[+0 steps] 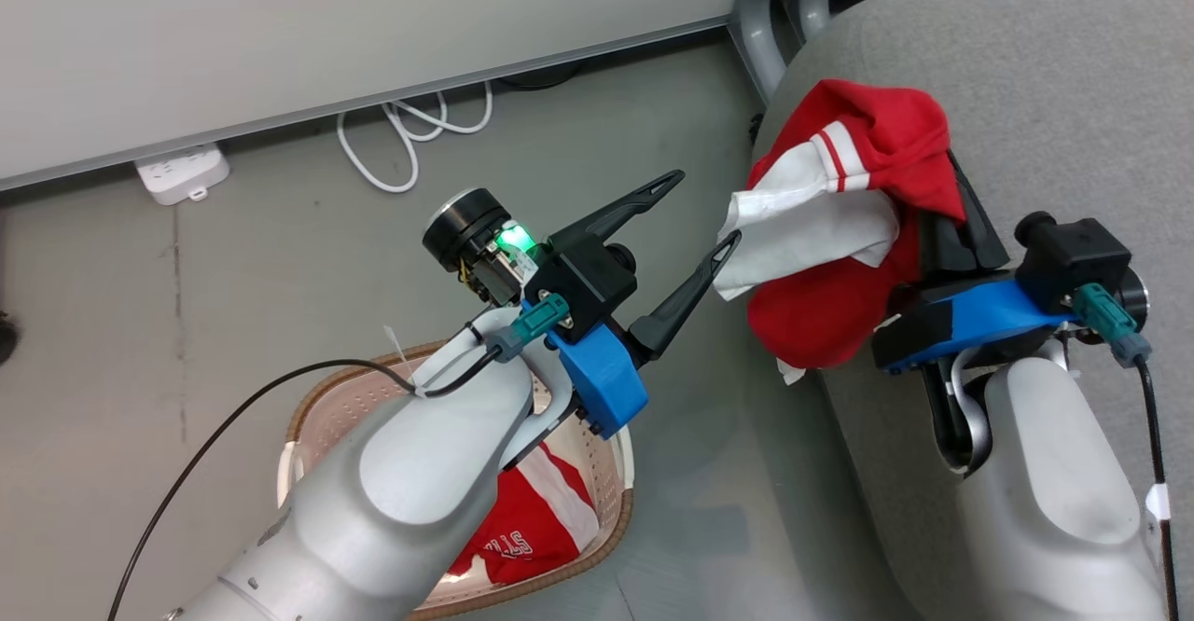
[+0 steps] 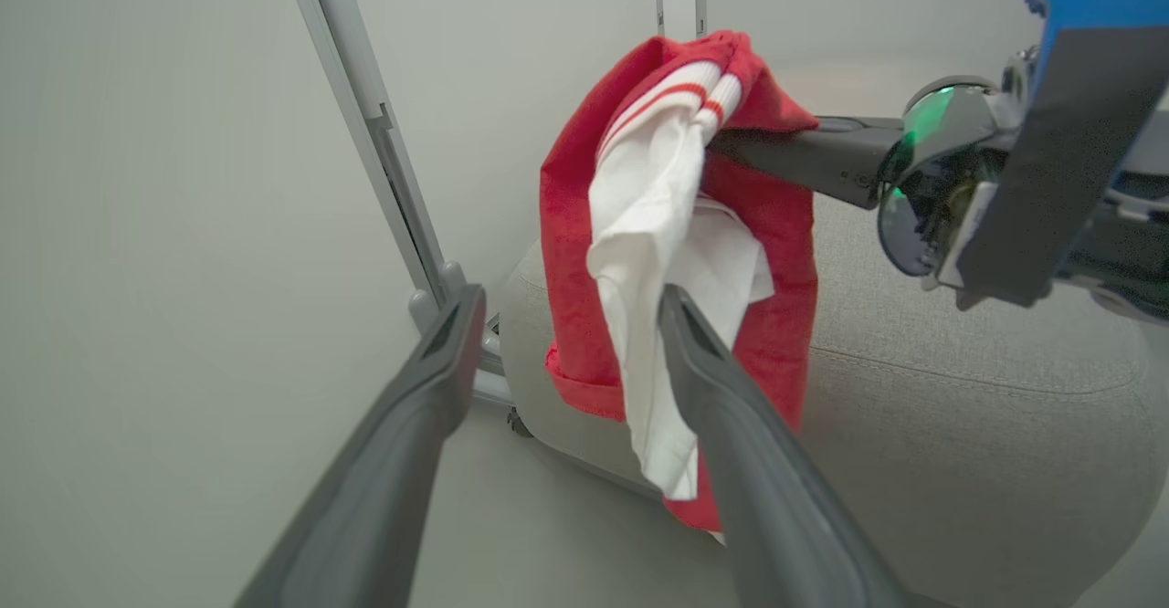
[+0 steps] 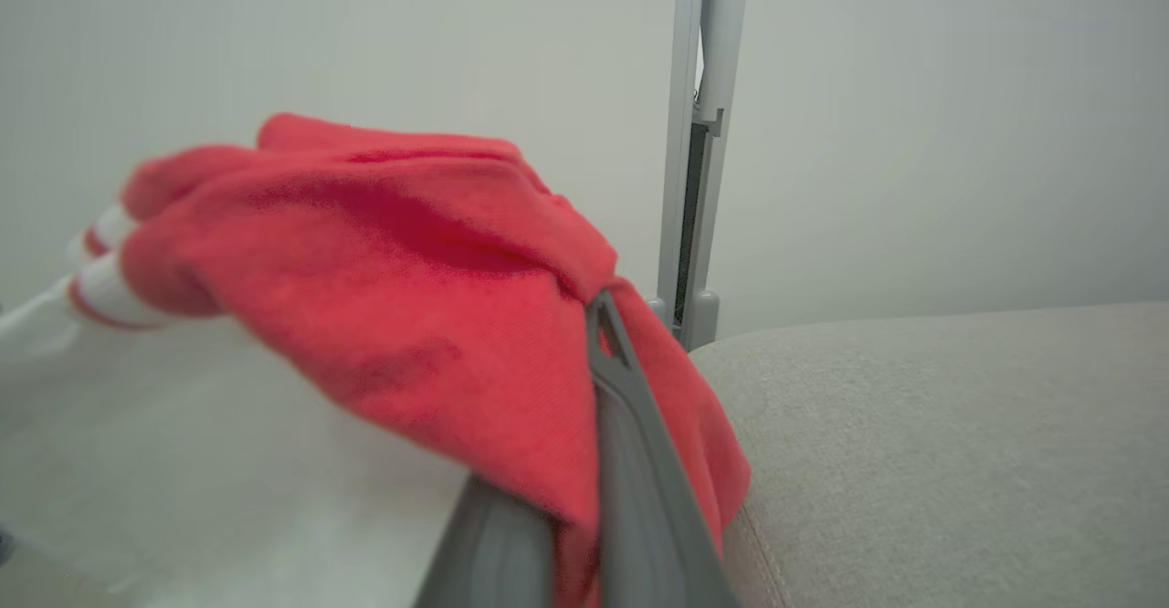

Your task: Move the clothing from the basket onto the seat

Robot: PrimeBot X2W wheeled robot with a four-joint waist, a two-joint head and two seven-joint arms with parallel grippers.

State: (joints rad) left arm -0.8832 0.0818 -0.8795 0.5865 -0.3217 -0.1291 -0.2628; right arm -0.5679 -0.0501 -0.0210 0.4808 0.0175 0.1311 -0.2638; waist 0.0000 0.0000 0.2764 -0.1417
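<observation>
Left jaws apart beside red garment (image 1: 894, 132)

Left gripper (image 1: 706, 206) spread wide; right gripper (image 3: 605, 325) clamped (fingers together).

We see a smooth grey floor (image 1: 233, 304) running up to a pale off-white wall panel (image 1: 326, 24) with a thin grey strip along its lower edge. Just below that edge a white plastic power strip (image 1: 182, 173) lies flat on the floor. To its right, a white cable (image 1: 410, 141) comes out from under the panel in loose loops. Further right, a grey metal post (image 1: 760, 34) stands where the panel ends, well apart from the power strip. At the far left edge sits a small dark object (image 1: 5, 337) that we cannot identify
</observation>
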